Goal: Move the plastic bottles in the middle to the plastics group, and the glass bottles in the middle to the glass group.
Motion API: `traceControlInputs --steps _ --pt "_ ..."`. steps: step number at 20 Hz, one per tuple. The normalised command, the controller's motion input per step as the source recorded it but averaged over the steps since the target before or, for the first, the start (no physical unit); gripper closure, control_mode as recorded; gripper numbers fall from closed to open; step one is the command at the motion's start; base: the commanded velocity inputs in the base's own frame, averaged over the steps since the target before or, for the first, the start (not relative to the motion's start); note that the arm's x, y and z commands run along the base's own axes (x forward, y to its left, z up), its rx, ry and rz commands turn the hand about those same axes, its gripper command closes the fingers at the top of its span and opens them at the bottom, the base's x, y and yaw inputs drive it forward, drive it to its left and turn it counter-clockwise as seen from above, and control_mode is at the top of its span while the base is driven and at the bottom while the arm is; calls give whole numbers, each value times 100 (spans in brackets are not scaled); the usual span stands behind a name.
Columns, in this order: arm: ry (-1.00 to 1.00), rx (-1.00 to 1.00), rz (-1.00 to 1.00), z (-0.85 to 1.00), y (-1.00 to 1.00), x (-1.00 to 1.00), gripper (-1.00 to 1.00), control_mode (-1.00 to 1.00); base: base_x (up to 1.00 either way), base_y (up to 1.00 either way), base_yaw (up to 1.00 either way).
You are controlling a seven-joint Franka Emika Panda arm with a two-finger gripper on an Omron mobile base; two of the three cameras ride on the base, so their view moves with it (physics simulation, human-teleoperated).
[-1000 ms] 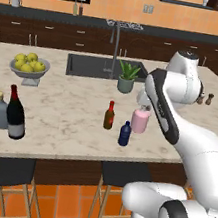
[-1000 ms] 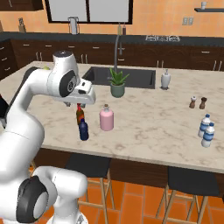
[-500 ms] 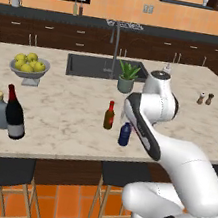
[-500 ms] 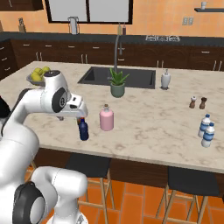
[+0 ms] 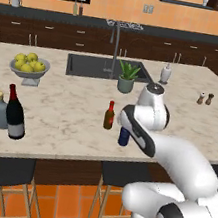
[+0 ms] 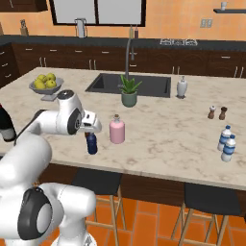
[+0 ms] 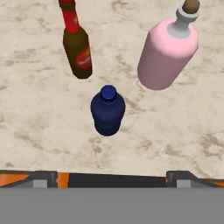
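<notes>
Now, wide-open above the navy bottle [image 7: 107, 110], the gripper [image 7: 111, 175] risks nudging the brown bottle [image 7: 77, 50] just behind it, or the pink bottle [image 7: 168, 50] beside, while descending.

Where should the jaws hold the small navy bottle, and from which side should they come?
Grip the navy bottle across its round body, coming straight down from above. It stands upright, clear of the brown bottle and pink bottle, so open jaws probably fit around it.
</notes>
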Motion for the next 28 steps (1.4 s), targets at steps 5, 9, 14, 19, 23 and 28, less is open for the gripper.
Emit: traceControlInputs --steps 5,9,14,19,23,28 --pt "0 2 7 -21 0 55 -100 -100 0 0 0" --pt "0 0 9 -47 1 37 -100 -100 0 0 0" --pt "0 0 7 -52 3 26 -100 -100 0 0 0" --pt "0 0 5 -33 4 8 -100 -100 0 0 0" --pt "0 0 2 -9 3 6 -100 -100 0 0 0" --pt "0 0 0 -13 0 3 -100 -100 0 0 0"
